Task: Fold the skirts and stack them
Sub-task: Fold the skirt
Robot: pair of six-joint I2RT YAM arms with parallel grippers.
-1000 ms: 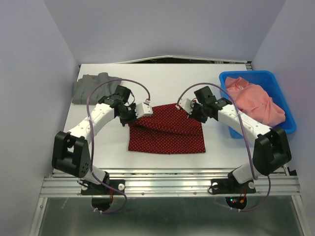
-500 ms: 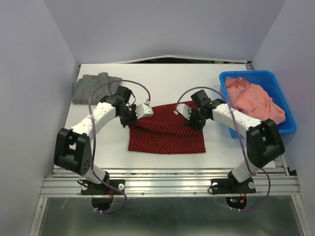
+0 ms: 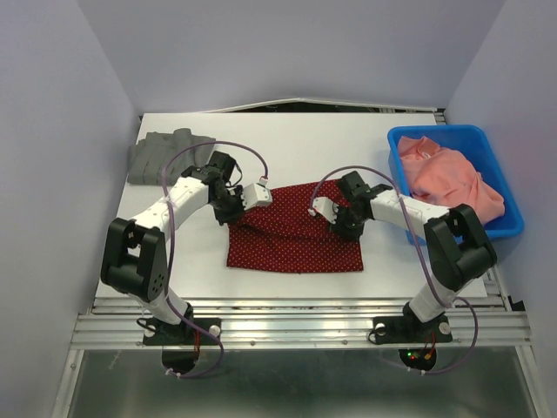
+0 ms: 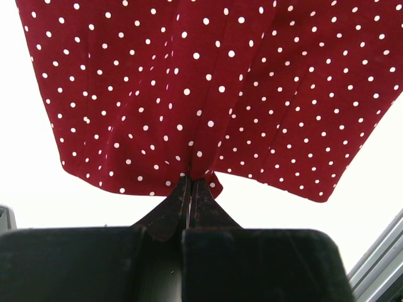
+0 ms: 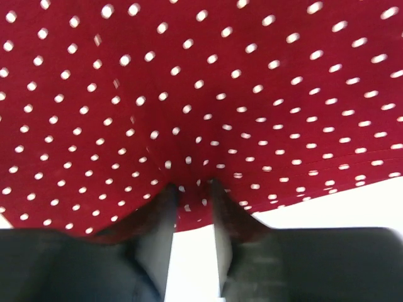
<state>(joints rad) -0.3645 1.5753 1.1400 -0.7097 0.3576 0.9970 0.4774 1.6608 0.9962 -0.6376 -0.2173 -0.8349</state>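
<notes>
Keep left gripper (image 4: pixel 190 184) clenched on dark red, white-dotted cloth skirt (image 3: pixel 296 235) mid-table. Close right gripper's (image 5: pixel 193 190) parted jaws on far-right edge, then fold nearward evenly. Plain dark grey cloth skirt (image 3: pixel 165 152) far left.

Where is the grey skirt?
In the top view, the grey skirt sits at the far left corner of the table, apart from the red dotted skirt in the middle.

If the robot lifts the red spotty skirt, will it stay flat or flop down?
Probably flop: the spotty skirt bunches into pleats where the left tool pinches its edge. It looks thin and light, so it would likely drape and sag, not hold shape.
</notes>
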